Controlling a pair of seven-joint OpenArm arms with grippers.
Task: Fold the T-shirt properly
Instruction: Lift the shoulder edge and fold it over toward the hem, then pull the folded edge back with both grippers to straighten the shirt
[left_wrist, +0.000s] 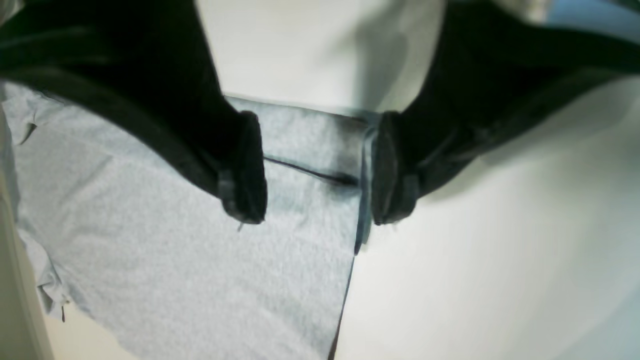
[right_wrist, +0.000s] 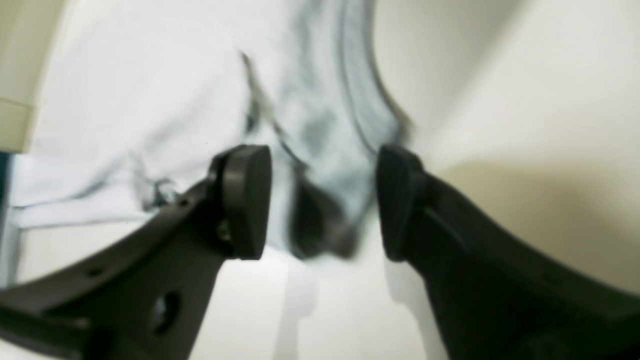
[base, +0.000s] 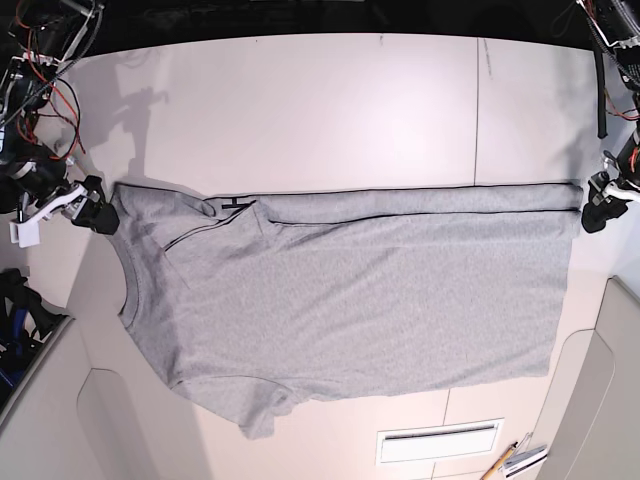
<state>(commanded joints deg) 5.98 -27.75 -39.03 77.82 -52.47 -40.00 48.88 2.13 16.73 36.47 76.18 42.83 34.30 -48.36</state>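
Observation:
The grey T-shirt (base: 350, 290) lies flat across the white table (base: 330, 110), neck to the left and hem to the right. Its upper edge is folded over, and a bit of black lettering (base: 232, 205) peeks out. My right gripper (base: 97, 212) sits at the shirt's upper left corner by the neck. In the right wrist view it (right_wrist: 322, 200) is open, with bunched cloth (right_wrist: 325, 150) between the fingers. My left gripper (base: 598, 212) sits at the upper right hem corner. In the left wrist view it (left_wrist: 317, 175) is open, straddling the shirt's edge (left_wrist: 361, 165).
A slotted vent (base: 437, 440) and some pencils (base: 515, 460) lie near the table's front edge. Bundles of wires (base: 40, 60) hang at the back left. Raised beige panels (base: 600, 390) stand at the front corners.

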